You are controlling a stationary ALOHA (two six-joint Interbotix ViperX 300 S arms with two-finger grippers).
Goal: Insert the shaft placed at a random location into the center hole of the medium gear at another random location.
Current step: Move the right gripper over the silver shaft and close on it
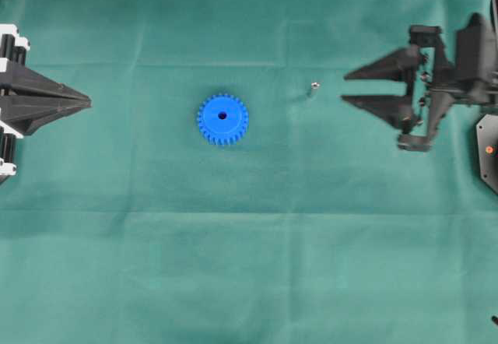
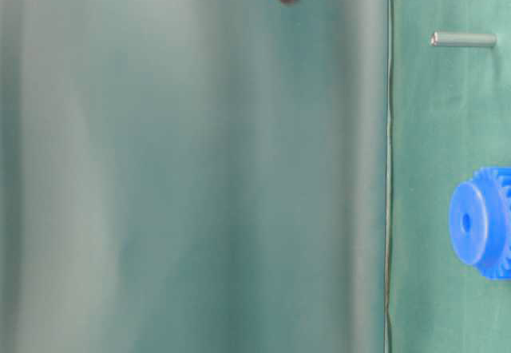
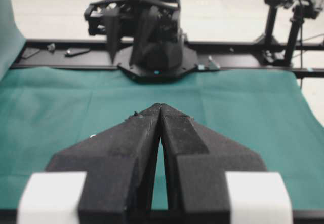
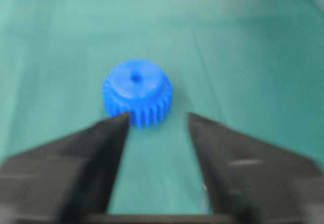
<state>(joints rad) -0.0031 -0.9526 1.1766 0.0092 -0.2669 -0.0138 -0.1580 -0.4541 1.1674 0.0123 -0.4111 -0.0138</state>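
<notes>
Centrally, the gear [image 1: 222,118] is lying flat on the green bench [image 1: 249,266], its hole [image 1: 222,115] facing up. Nearby, the shaft [image 1: 313,89] is standing between the gear and the right hand [image 1: 347,87], close to its fingertips; that hand is hanging released, holding nothing. Opposite, the left hand [image 1: 87,103] is resting clenched and empty at the bench edge, well apart from both.

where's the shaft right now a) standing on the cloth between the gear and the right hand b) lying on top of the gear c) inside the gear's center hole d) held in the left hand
a, the overhead view shows the shaft alone on the green cloth, apart from the medium gear and short of the open right hand, with the center hole dark and empty.
</notes>
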